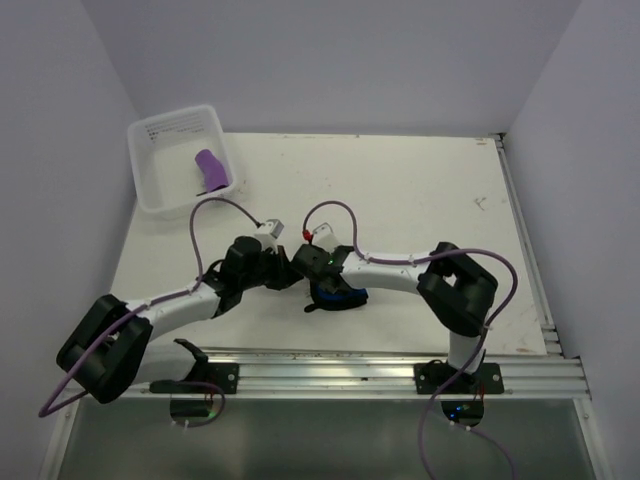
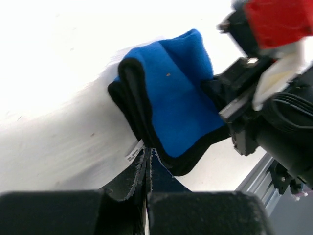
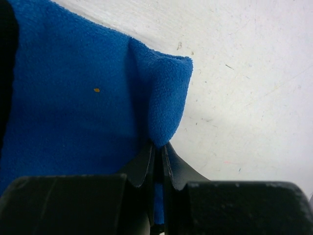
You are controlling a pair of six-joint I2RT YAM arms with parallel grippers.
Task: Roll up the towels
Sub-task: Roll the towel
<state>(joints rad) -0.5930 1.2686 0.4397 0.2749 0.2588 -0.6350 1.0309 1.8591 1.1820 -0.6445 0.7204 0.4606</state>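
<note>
A bright blue towel with black edging lies folded on the white table, bunched together. In the top view it shows as a blue and black heap under the right arm. My left gripper is shut on nothing, clear of the towel and its white tag. My right gripper is shut on a raised fold of the blue towel. The two grippers are close, but their tips are apart. A purple towel lies rolled in the tub.
A clear plastic tub stands at the table's back left corner. The right arm's wrist and camera sit close beside the towel in the left wrist view. An aluminium rail runs along the near table edge.
</note>
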